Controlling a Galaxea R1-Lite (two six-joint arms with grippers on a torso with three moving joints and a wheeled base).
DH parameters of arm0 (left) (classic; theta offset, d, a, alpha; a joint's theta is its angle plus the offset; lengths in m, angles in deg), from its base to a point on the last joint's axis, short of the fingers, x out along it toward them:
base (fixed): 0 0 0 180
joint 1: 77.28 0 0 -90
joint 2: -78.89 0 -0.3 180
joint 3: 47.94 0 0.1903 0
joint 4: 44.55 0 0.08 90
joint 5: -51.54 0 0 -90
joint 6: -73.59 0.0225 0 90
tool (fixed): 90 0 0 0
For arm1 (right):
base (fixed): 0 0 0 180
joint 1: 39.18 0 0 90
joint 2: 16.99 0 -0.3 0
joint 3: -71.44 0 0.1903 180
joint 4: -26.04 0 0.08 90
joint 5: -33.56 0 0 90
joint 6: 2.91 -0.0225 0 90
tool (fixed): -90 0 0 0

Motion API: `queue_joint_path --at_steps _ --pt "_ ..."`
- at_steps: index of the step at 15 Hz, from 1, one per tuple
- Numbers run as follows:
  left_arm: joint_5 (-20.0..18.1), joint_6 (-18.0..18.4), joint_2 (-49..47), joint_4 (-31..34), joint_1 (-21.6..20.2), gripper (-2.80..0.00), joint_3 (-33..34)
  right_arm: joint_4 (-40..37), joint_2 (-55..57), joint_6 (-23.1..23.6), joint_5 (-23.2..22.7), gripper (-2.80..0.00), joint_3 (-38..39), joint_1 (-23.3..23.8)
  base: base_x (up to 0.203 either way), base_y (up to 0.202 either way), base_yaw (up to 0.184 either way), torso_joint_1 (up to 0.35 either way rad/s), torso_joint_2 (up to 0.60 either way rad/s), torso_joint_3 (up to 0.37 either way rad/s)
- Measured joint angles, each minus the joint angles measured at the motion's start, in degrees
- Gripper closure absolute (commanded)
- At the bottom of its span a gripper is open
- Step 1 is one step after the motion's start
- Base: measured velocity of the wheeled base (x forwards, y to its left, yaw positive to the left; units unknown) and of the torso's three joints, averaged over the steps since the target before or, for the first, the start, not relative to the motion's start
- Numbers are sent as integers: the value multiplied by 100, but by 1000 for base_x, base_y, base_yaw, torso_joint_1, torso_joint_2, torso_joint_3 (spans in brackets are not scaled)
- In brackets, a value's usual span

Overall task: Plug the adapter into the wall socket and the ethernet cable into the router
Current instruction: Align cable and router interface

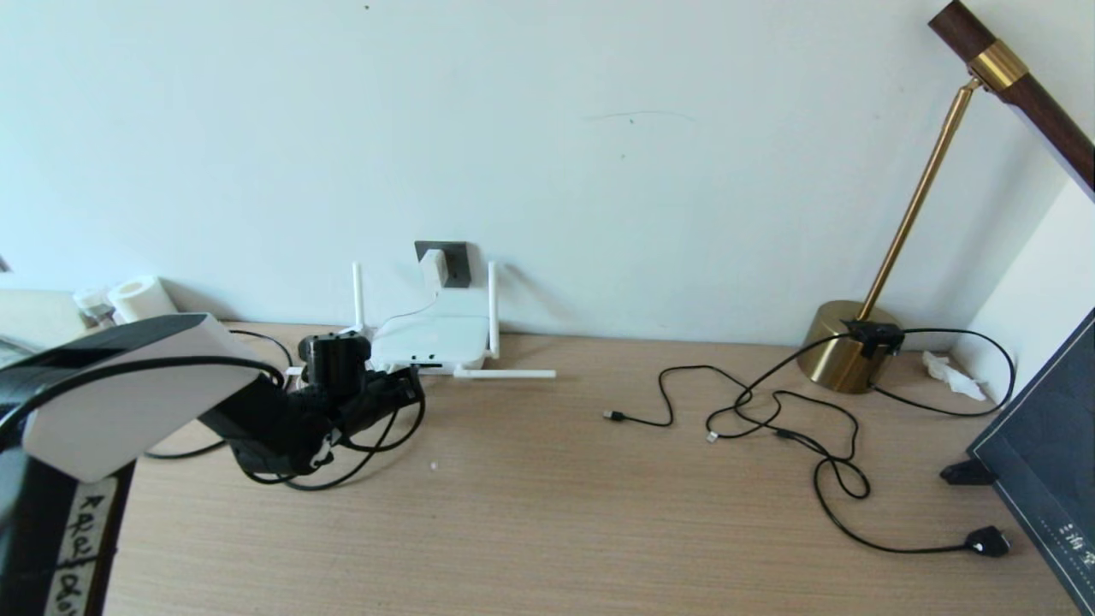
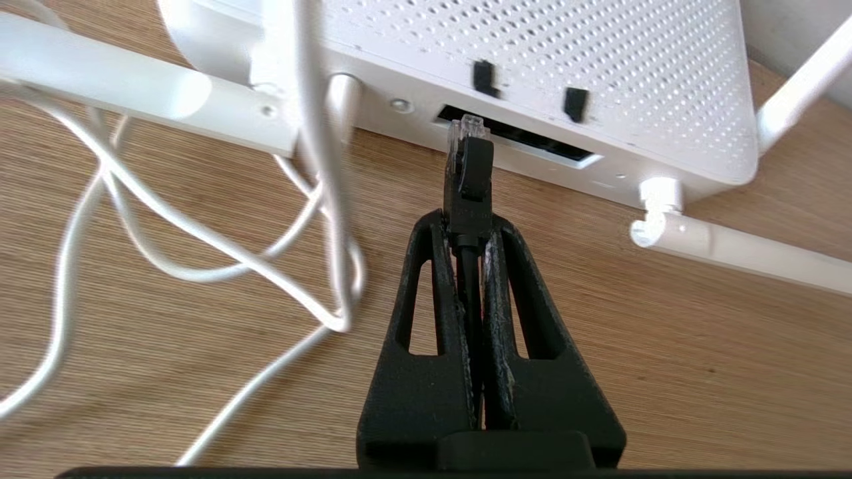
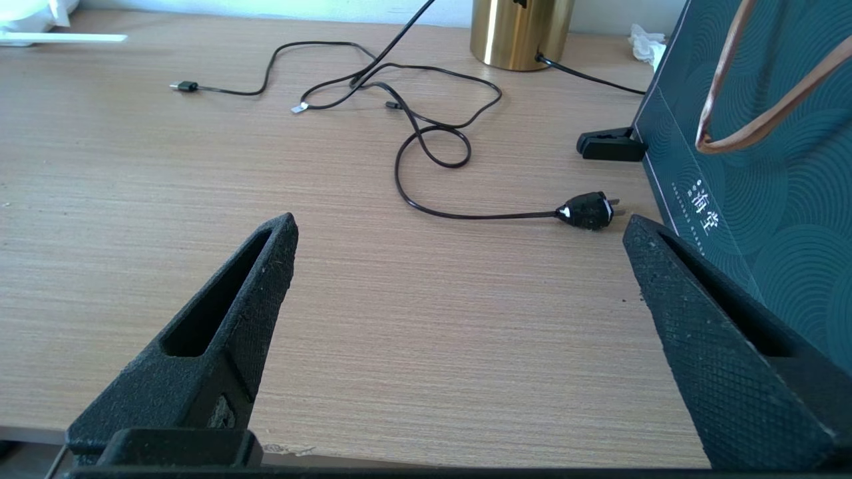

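The white adapter point(image 1: 434, 267) sits in the dark grey wall socket point(image 1: 457, 263), and its thin white cord point(image 2: 319, 166) runs down to the router point(image 1: 432, 340). My left gripper point(image 2: 469, 226) is shut on the ethernet cable's black plug point(image 2: 468, 179). The plug's clear tip is level with the left end of the dark slot point(image 2: 532, 141) on the router point(image 2: 546, 60) front edge. I cannot tell whether the tip has entered the slot. The black cable loops on the table behind the left gripper point(image 1: 409, 387). My right gripper point(image 3: 459, 233) hangs open above the front right of the table, holding nothing.
A brass lamp point(image 1: 847, 342) stands at the back right. Thin black USB cables point(image 1: 770, 411) and a black mains plug point(image 1: 988, 541) trail from it. A dark green bag point(image 1: 1044, 462) stands at the right edge. One router antenna point(image 1: 505, 374) lies flat on the table.
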Motion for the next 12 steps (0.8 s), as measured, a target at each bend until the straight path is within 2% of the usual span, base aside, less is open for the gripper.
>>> queue_joint_path --at_steps 12 --pt "-270 140 104 176 -99 0 -55 2 0 1 0 -280 0 0 0 0 0 0 0 0"
